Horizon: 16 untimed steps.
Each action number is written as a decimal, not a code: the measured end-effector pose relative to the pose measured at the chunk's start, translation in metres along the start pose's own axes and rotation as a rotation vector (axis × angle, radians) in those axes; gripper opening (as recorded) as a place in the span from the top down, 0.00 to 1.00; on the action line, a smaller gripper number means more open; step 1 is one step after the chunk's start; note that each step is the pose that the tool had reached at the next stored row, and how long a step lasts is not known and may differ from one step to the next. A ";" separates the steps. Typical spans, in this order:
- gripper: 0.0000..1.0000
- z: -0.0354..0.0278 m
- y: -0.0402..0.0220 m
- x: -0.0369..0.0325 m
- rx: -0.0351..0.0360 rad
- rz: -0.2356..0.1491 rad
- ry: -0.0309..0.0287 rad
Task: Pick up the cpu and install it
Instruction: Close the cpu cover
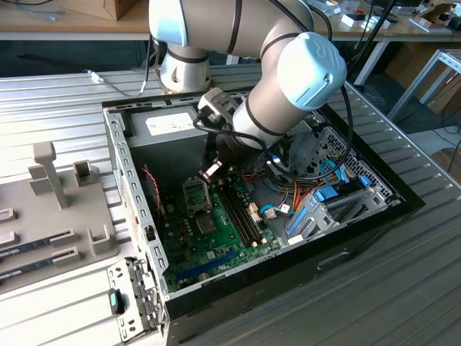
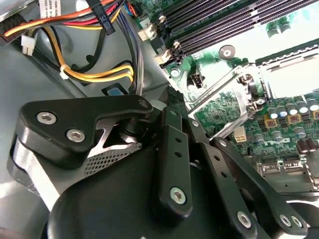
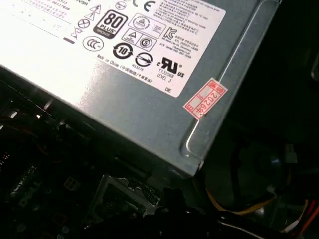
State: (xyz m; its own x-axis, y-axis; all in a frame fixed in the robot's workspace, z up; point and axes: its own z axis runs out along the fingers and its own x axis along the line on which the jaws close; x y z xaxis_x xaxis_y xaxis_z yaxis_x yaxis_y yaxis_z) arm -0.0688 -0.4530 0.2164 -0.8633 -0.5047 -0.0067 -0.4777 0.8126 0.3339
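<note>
Currently we find hand (image 1: 209, 171) low inside computer case (image 1: 360, 216), just above socket (image 1: 196, 193) on motherboard (image 1: 216, 234). Hand's grip is empty; cpu's whereabouts: we cannot tell. Socket frame (image 2: 234, 94) stands open; installation unconfirmed.

End effector (image 1: 209, 171) above motherboard (image 1: 216, 223) inside case (image 1: 360, 216).

Ribbed metal table (image 1: 57, 101), matt

Grey arm (image 1: 288, 79) bent at a pale blue elbow cap, reaching down toward seven o'clock in the exterior view, wrist tilted, black gripper (image 1: 210, 171) low, linkage (image 2: 174, 164) close in the second wrist view
</note>
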 end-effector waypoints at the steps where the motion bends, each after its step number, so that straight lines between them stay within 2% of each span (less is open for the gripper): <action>1: 0.89 -0.0011 0.0002 0.0001 -0.0016 -0.001 -0.0006; 5: 0.89 -0.0052 0.0004 0.0008 -0.0117 -0.005 -0.0055; 8: 0.89 -0.0066 -0.0019 0.0023 -0.0223 -0.010 -0.0103; 16: 0.89 -0.0092 -0.0077 0.0062 -0.0269 -0.036 -0.0037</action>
State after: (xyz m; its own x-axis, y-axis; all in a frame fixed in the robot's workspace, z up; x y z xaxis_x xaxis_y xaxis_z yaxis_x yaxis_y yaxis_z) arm -0.0690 -0.4650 0.2224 -0.8464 -0.5321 -0.0224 -0.5036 0.7860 0.3586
